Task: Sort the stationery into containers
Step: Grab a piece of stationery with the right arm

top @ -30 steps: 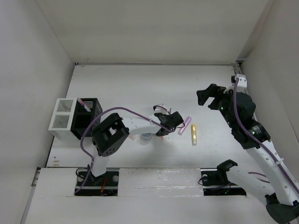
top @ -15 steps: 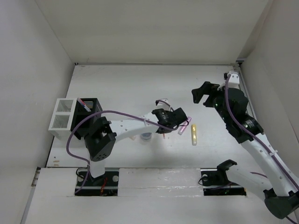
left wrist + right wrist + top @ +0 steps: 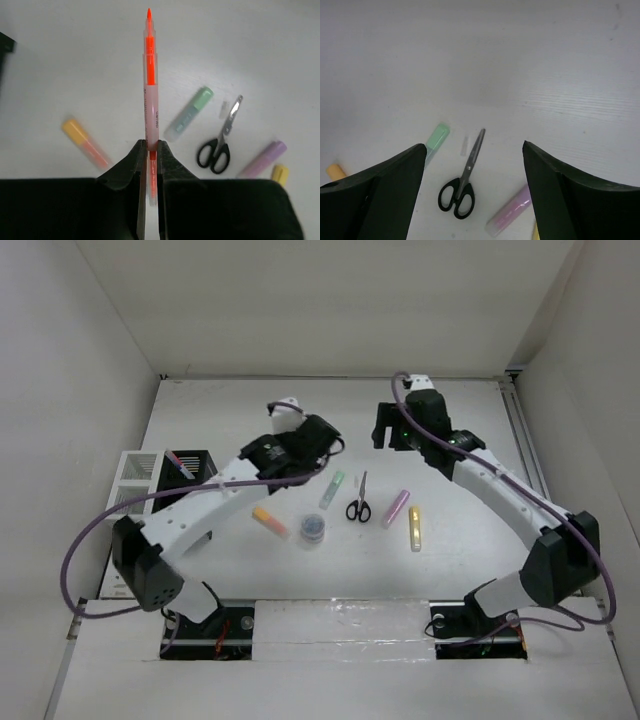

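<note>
- You are holding a thin orange pen point(image 3: 150, 95) clamped in the left tool point(image 3: 150, 149), raised off the table point(image 3: 450, 410) and left of the scissors point(image 3: 219, 142). It is not yet in a container.
- One pink-red pen point(image 3: 180, 461) is standing in the black slatted holder point(image 3: 190, 485), far left of the scissors. That is the only piece I am seeing sorted.
- The white mesh organiser point(image 3: 125, 490) is sitting further left of the scissors than the holder, right beside it. I cannot tell whether anything is in it.
- Waiting loose on the table are the scissors and these:
  - a green highlighter point(image 3: 189, 114) just left of the scissors;
  - a pink highlighter point(image 3: 512, 210) just right of them;
  - a yellow highlighter point(image 3: 414, 528) further right;
  - a grey-blue tub point(image 3: 313, 528) to the near left;
  - an orange highlighter point(image 3: 268, 522) further left than the tub.
- By my judgement most of the sorting is ahead of you.
- Your right tool point(image 3: 474, 146) is hanging above the scissors with its fingers wide apart and nothing between them.
- A fine line of print is running along the orange pen's barrel, too small to read. No other writing is showing.
</note>
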### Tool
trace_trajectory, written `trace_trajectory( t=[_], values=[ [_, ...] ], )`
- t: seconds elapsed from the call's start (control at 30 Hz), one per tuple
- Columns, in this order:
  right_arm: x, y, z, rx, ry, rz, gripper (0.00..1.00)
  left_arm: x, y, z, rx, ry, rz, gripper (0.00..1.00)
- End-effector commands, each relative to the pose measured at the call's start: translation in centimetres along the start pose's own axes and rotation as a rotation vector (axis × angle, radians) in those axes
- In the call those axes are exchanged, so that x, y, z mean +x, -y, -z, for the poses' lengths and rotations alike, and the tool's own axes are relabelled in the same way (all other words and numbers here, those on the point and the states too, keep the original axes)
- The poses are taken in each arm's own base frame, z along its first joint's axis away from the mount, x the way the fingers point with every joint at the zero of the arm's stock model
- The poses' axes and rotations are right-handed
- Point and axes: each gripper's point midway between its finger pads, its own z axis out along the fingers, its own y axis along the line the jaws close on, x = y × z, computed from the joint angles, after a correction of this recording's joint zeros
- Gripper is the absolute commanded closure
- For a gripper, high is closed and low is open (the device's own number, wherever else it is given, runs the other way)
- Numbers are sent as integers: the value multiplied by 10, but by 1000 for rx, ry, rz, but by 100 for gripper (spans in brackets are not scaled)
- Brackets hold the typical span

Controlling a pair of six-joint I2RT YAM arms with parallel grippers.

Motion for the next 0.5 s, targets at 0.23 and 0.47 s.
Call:
trace_trajectory(
  t=[0.23,0.47],
  values=[
    [42,-56,-44,-29,-117,120,26,-56,-70,39,87,173,-139,100],
    [72,-53,-67,42,-169,102,38,-28,-69,33,218,177,-132,100]
  ],
)
